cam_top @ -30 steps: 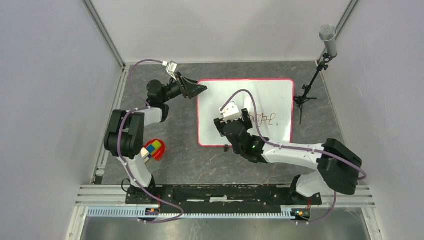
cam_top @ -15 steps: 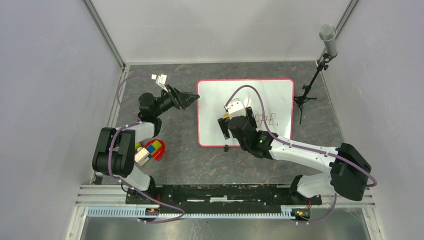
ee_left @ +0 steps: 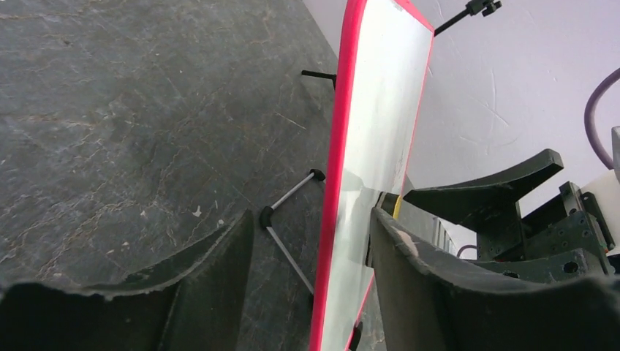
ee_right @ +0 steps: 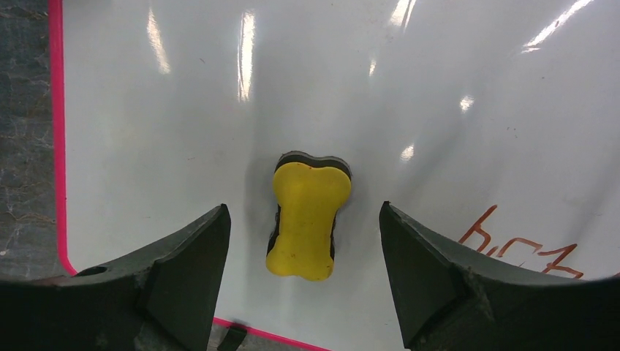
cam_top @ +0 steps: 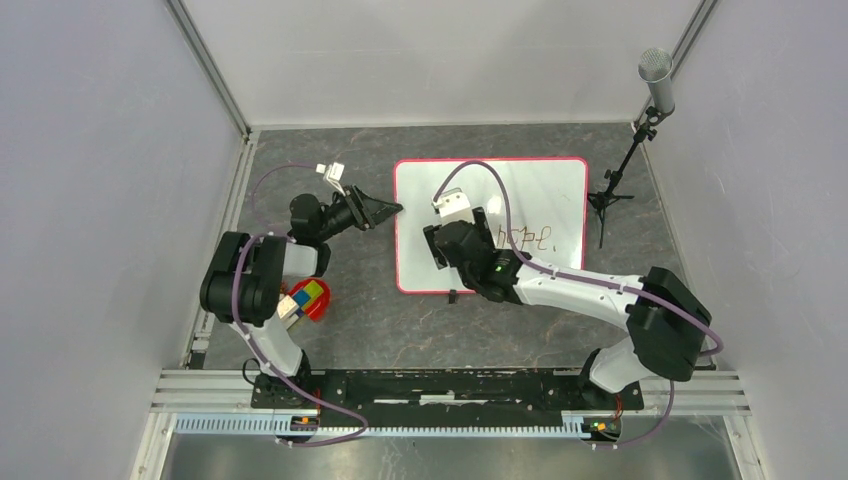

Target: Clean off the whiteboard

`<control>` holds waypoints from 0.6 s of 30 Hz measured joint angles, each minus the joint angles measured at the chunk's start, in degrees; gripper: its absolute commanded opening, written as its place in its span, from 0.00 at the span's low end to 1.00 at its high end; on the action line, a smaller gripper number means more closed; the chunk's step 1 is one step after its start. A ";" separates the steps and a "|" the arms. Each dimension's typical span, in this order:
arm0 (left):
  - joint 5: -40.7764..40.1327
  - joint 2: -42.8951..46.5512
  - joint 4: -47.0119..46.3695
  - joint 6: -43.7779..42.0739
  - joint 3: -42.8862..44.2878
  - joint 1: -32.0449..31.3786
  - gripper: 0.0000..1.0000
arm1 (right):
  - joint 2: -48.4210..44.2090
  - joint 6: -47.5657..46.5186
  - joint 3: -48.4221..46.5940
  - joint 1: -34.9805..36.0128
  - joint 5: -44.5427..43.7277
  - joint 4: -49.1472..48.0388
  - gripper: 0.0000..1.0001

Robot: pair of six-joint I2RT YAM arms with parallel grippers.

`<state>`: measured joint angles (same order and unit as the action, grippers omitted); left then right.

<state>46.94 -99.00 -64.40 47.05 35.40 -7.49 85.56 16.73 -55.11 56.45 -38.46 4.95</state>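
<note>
We see the whiteboard (cam_top: 545, 195) as glossy white inside a thin red-pink frame, with red marker strokes (cam_top: 527, 239) on it. The eraser (ee_right: 308, 217) is yellow on top with a black layer beneath. The surface (cam_top: 370, 320) is dark grey, veined like marble. The left end effector (ee_left: 311, 219) and the right end effector (ee_right: 301, 212) are matte black, the arm links (cam_top: 575, 290) white and black, the cable (ee_left: 592, 117) purple. The blocks (cam_top: 308, 295) show blue, yellow, green, white and red.

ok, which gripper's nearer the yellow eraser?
Right. The right gripper is directly over the yellow eraser lying on the whiteboard, open fingers either side of it. The left gripper is off at the board's left edge, open fingers straddling the frame.
</note>
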 measured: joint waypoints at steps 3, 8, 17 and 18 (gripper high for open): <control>0.57 -2.05 -2.10 1.09 0.72 -0.79 0.58 | 1.05 0.46 -0.04 0.00 0.02 0.13 0.70; 1.25 -2.54 -2.60 1.22 1.55 -1.97 0.51 | 1.90 1.22 -0.02 -0.07 -0.11 0.28 0.57; -1.46 1.70 11.32 -8.72 3.39 -6.01 0.47 | 1.95 1.55 -0.02 -0.22 -1.25 0.26 0.50; -1.66 2.21 12.04 -9.42 3.39 -6.32 0.46 | 1.95 1.55 -0.02 -0.22 -1.25 0.26 0.49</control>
<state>45.28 -96.79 -52.36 37.63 38.79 -13.80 87.50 18.28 -55.13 56.23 -39.70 5.21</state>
